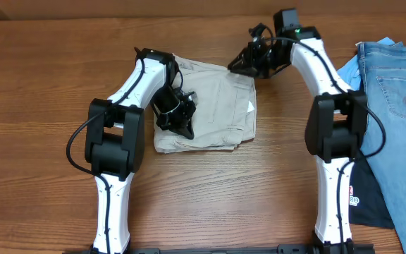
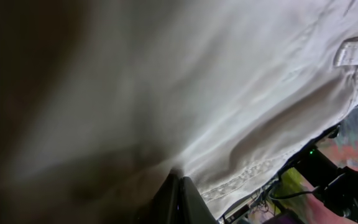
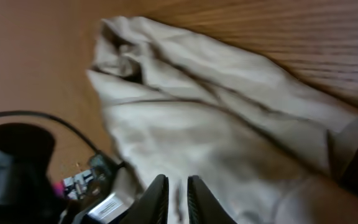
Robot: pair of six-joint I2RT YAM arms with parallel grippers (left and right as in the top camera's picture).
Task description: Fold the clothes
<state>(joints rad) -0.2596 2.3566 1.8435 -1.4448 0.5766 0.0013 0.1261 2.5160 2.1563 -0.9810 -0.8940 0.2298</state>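
Brown wood-grain table [image 1: 41, 56] filled the overhead view, and the clothes [image 1: 220, 106], one pale beige trouser-like garment, lay near the upper centre of the frame. It was gathered into a rough, wrinkled rectangle with its layers stacked unevenly at the lower edge. To my eye that was a fold partly made but not yet squared.

The left gripper [image 1: 178, 116] sat on the garment's left-centre. In the left wrist view its fingers [image 2: 185, 199] were pressed together against the cloth, so it was closed. Whether a thin layer was pinched between them could not be made out. Set there, it seemed to act as an anchor, pinning the stack so it would not slide.

The right gripper [image 1: 249, 62] hung at the garment's upper right corner. In the right wrist view its fingers [image 3: 156, 196] stood a slim gap apart over beige cloth, and I could not tell whether they had an edge. A corner would be a sensible place to take hold for the next fold.

Blue denim jeans [image 1: 400, 92] lay at the right edge of the frame, with a light-blue cloth [image 1: 347, 70] tucked beside them and a dark garment [image 1: 365, 197] below. All three sat well apart from the beige piece, probably set aside.
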